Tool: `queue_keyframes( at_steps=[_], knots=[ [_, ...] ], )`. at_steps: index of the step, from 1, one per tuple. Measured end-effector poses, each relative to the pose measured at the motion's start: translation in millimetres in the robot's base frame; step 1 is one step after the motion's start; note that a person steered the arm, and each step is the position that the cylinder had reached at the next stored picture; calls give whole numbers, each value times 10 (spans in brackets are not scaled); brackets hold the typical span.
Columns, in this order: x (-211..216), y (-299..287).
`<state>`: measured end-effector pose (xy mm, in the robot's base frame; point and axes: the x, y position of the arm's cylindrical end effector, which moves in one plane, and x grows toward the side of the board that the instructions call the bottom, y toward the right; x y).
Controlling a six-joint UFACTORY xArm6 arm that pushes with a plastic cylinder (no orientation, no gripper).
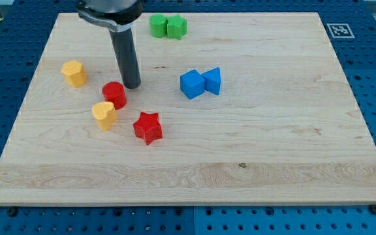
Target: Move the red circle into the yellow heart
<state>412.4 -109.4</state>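
My tip [132,85] stands on the surface just right of the red circle [115,94], which touches a yellow block below it.

There is no pincer here, only a dark rod, so no opening or closing can be told. The tip sits just beside the red circle's upper right edge, in the upper left part of the frame. The lower yellow block [104,115] lies against the circle's lower left side; it is the heart. The upper yellow block [74,73] sits apart, further left. A red star [148,127] lies lower right of the circle. Two blue blocks [200,83] touch near the centre, and two green blocks [168,27] touch at the top of the wooden surface [273,150].
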Motion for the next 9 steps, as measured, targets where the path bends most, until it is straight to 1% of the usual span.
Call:
queue_keyframes(
  at_steps=[2,3,4,8,9],
  knots=[
    [362,-7],
    [406,275],
    [607,270],
    [748,-394],
    [870,-477]
  ],
)
